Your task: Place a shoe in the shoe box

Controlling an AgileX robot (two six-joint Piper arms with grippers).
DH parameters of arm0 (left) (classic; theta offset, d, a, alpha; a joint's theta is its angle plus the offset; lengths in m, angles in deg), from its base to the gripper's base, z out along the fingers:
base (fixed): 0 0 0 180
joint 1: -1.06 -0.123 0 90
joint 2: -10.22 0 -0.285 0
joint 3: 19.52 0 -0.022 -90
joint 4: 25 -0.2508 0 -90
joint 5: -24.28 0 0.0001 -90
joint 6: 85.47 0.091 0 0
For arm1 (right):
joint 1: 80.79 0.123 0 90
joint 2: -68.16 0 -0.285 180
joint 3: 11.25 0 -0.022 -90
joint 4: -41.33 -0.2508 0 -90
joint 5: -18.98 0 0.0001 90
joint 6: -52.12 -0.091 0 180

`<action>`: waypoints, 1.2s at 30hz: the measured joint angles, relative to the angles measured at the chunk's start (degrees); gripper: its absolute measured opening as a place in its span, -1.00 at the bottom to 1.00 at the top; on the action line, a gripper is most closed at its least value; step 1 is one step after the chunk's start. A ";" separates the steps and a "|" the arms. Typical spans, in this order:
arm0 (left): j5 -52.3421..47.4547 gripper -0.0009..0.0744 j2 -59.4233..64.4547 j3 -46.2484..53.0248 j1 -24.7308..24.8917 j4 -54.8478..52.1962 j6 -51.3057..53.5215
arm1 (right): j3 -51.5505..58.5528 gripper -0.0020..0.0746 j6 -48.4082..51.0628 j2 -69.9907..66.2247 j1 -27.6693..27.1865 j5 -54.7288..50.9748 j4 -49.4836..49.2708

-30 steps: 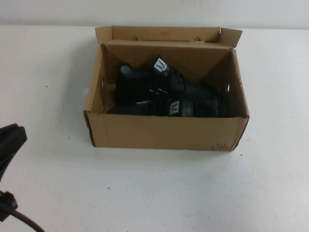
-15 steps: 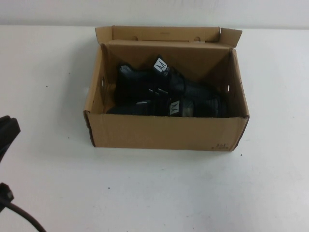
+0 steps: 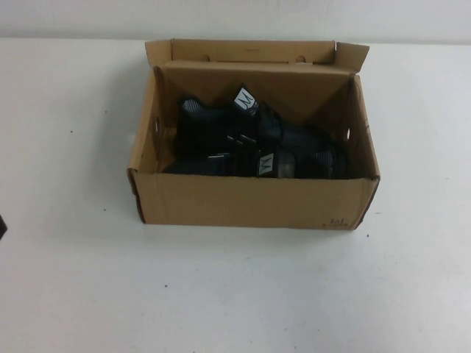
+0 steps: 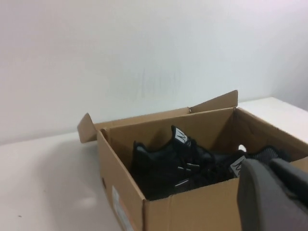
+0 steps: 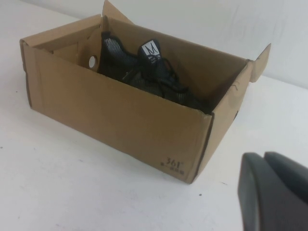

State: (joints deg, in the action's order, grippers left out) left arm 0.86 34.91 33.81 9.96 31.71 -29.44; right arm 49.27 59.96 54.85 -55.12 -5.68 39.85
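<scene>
The brown cardboard shoe box [image 3: 250,202] stands open in the middle of the table, its flap lid folded up at the back. Two black mesh shoes lie inside it side by side. The near shoe [image 3: 243,163] shows a white tongue tag, and the far shoe [image 3: 221,118] rests tilted against the back. The box [image 4: 192,207] and the shoes [image 4: 163,163] also show in the left wrist view. My left gripper [image 4: 272,166] is shut and empty, raised beside the box's left end. My right gripper [image 5: 264,159] is shut and empty, above the table off the box's near right corner [image 5: 192,144].
White table all around the box [image 5: 110,110], with a pale wall behind it. Neither arm shows in the high view apart from a dark sliver at the left edge [image 3: 1,224].
My left arm has drawn back out of the high view at the lower left. The box and both shoes have not moved.
</scene>
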 joint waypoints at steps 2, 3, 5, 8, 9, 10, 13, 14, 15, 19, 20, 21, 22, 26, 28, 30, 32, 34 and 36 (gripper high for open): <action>0.00 -0.98 -3.32 1.41 0.00 -2.00 0.00 | 0.00 -0.99 0.00 0.00 0.00 -0.10 0.00; 0.00 -0.98 -4.65 2.15 0.00 -3.21 0.00 | 0.00 -0.99 0.00 0.00 0.00 -0.10 0.00; 0.15 -0.98 -7.80 3.82 0.00 -6.84 0.00 | 0.00 -0.99 0.00 0.00 0.00 -0.10 0.00; 2.52 -0.98 -11.30 6.31 0.00 -13.66 -5.25 | 0.00 -0.99 0.00 0.00 0.00 -0.10 0.00; 3.20 -0.98 -11.78 7.03 0.00 -16.21 -8.13 | 0.00 -0.99 0.00 0.00 0.00 -0.10 0.00; 4.05 -0.98 -12.06 7.95 0.00 -19.99 -12.56 | 0.00 -0.99 0.00 0.00 0.00 -0.10 0.00; 6.20 -0.98 -12.15 11.36 0.00 -33.73 -29.93 | 0.00 -0.99 0.00 0.00 0.00 -0.21 0.00; 7.27 -0.98 -12.15 12.79 0.00 -39.55 -37.32 | 0.00 -0.99 0.00 0.00 0.00 -0.21 0.00; 8.40 -0.98 -12.29 14.02 0.00 -45.29 -44.46 | 0.00 -0.99 0.00 0.00 0.00 -0.21 0.00; 10.62 -0.98 -15.39 19.88 0.00 -58.19 -59.03 | 0.00 -0.99 0.00 0.00 0.00 -0.21 0.00; 10.86 -0.98 -16.21 21.39 0.00 -59.15 -60.26 | 0.00 -0.99 0.00 0.00 0.00 -0.21 0.00; 10.98 -0.98 -16.84 22.91 0.00 -59.32 -61.03 | 0.00 -0.99 0.00 0.00 0.00 -0.21 0.00; 10.98 -0.98 -17.20 23.94 0.00 -59.32 -61.38 | 0.00 -0.99 0.00 0.00 0.00 -0.21 0.00; 4.77 -0.98 -17.42 25.29 0.00 -58.04 -62.24 | 0.00 -0.99 0.00 0.00 0.00 -0.21 0.00; 1.43 -0.98 -17.42 25.33 0.00 -58.00 -62.24 | 0.00 -0.99 0.00 0.00 0.00 -0.21 0.00; 1.08 -0.98 -17.58 25.33 0.00 -58.00 -62.24 | 0.00 -0.99 0.00 0.00 0.00 -0.21 0.00; 1.08 -0.98 -17.56 25.33 0.00 -58.00 -62.24 | 0.00 -0.99 0.00 0.00 0.00 -0.21 0.00; 1.08 -0.98 -17.56 25.33 0.00 -58.00 -62.24 | 0.00 -0.99 0.00 0.00 0.00 -0.21 0.00; 1.08 -0.98 -17.56 25.33 0.00 -58.00 -62.24 | 0.00 -0.99 0.00 0.00 0.00 -0.21 0.00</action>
State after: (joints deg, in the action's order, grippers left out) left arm 1.94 17.35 59.13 9.96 -26.30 -91.68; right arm 49.27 59.96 54.85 -55.12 -5.89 39.85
